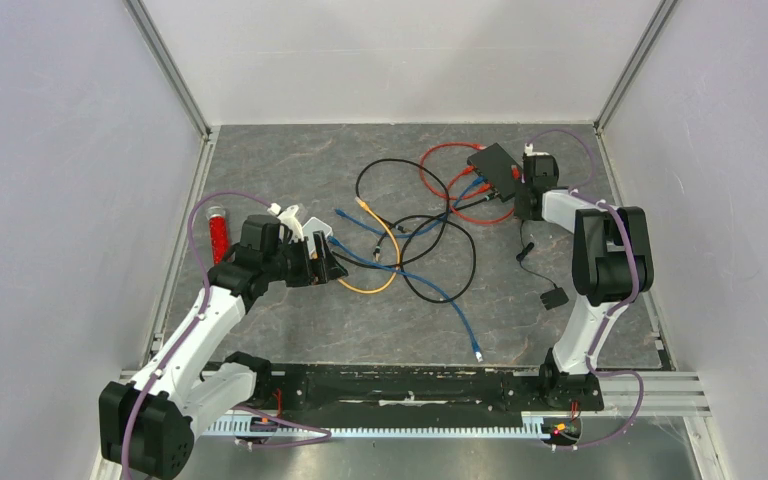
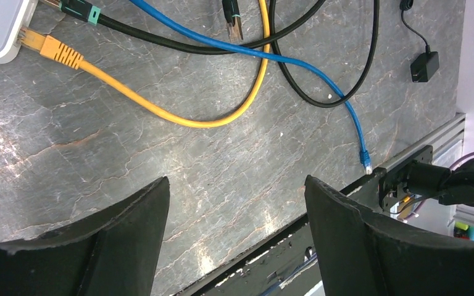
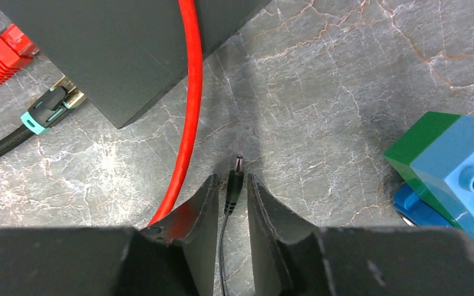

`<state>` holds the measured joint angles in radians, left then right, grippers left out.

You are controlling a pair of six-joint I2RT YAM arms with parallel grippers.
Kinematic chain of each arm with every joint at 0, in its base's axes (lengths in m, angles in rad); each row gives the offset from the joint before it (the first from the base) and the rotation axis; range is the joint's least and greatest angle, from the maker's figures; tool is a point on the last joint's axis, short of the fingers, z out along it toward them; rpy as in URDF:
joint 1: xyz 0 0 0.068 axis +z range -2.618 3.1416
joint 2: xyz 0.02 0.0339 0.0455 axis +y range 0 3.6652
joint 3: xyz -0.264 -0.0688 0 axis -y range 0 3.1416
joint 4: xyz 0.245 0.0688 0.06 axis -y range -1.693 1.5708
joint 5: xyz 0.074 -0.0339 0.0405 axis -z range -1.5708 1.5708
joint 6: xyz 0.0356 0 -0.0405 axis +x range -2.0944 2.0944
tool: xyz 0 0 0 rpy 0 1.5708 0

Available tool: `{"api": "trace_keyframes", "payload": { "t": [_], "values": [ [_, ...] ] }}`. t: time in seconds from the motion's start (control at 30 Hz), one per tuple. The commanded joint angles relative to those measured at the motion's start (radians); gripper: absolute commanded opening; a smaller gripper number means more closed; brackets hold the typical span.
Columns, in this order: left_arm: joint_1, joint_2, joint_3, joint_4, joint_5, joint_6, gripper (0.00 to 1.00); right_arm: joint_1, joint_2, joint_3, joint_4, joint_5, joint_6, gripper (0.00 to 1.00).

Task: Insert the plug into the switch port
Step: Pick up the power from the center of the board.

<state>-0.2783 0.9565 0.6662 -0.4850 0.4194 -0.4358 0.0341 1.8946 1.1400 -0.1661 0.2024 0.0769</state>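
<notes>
Right tool point(image 3: 232, 180): closing on the plug point(image 3: 233, 188); the black barrel is still loose between the two fingers and the metal tip is left sticking out beyond them.
Plug position: lying on the tabletop point(image 3: 321, 92), near the closest corner of the switch point(image 3: 117, 49) but apart from it.
Plug lead: a thin black wire is seen running back between the fingers.
Switch: a black box set at the far right of the tabletop; a red connector point(image 3: 0, 58) and a black cable with a teal boot point(image 3: 40, 114) are seated in one side.
Red cable point(image 3: 191, 92): laid across the switch and carried down beside one finger of the right tool.
Block point(image 3: 457, 166): a green and blue studded piece is placed on the tabletop to the side of the right tool.
Left tool point(image 2: 236, 185): spread wide above bare tabletop, well apart from the switch.
Beyond the left tool: a yellow cable point(image 2: 179, 117) and a blue cable point(image 2: 296, 61) are looped on the tabletop; the yellow connector is met by a white device point(image 2: 0, 31).
Power adapter point(image 1: 554, 297): laid flat near the right arm.
</notes>
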Motion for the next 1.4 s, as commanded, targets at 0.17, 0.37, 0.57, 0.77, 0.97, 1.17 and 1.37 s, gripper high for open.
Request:
{"api": "trace_keyframes", "payload": {
  "t": [0.17,0.37,0.57,0.77,0.97,1.17,1.37],
  "values": [
    [-0.006,-0.030,0.041,-0.018,-0.024,0.075,0.85,-0.028,-0.019,-0.090,0.036,-0.097,-0.010,0.24],
    [-0.005,-0.060,0.050,-0.044,-0.036,0.060,0.83,-0.087,-0.059,-0.166,0.072,-0.199,0.005,0.19],
    [-0.005,-0.062,0.074,-0.059,0.007,0.010,0.82,-0.088,-0.091,-0.201,0.094,-0.290,-0.030,0.01],
    [-0.005,-0.016,0.110,-0.033,0.021,-0.050,0.78,-0.044,-0.211,-0.255,0.206,-0.424,-0.163,0.00],
    [-0.004,0.103,0.150,0.040,0.086,-0.130,0.75,0.076,-0.329,-0.309,0.290,-0.513,-0.309,0.00],
    [-0.004,0.198,0.173,0.121,0.148,-0.159,0.73,0.221,-0.385,-0.344,0.356,-0.574,-0.427,0.00],
    [-0.005,0.294,0.210,0.190,0.200,-0.192,0.72,0.319,-0.372,-0.297,0.322,-0.624,-0.488,0.00]
  ]
}}
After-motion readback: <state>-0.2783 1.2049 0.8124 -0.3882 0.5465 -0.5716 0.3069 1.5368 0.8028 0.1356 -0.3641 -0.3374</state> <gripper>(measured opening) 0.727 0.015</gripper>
